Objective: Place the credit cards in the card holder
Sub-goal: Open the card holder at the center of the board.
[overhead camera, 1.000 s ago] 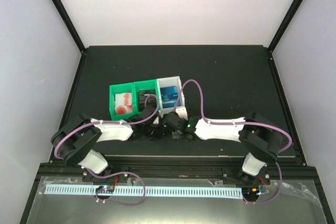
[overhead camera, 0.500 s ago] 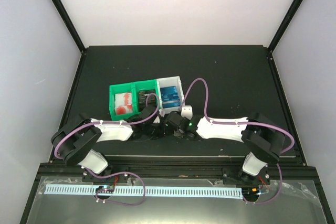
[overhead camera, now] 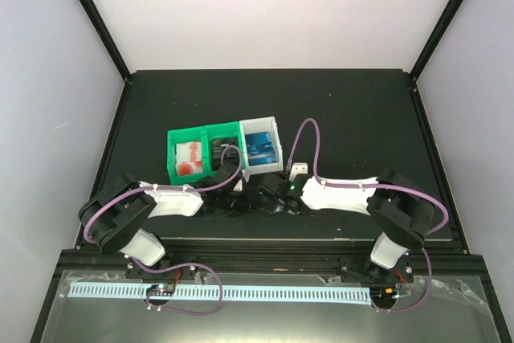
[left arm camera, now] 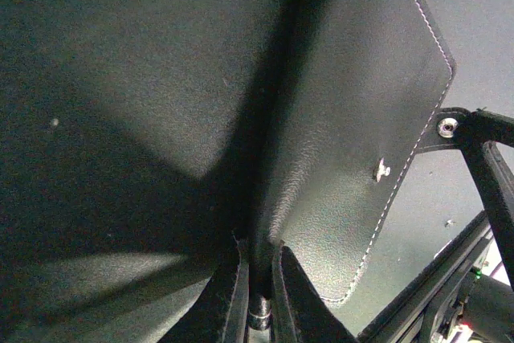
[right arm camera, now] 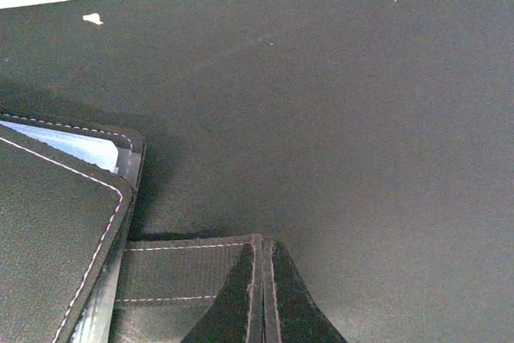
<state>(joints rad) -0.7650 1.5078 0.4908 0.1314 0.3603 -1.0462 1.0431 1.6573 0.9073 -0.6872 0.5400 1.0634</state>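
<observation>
A black table sits between white walls. The left gripper has its fingers clenched on a fold of the card holder — black grained leather with pale stitching and metal snaps. The right gripper is pressed fully closed, its tips at the edge of the holder's stitched strap (whether they pinch it I cannot tell). The pale blue lining shows just to the left. Behind both arms stand joined bins — red-and-white credit cards in a green one, blue cards in the white.
</observation>
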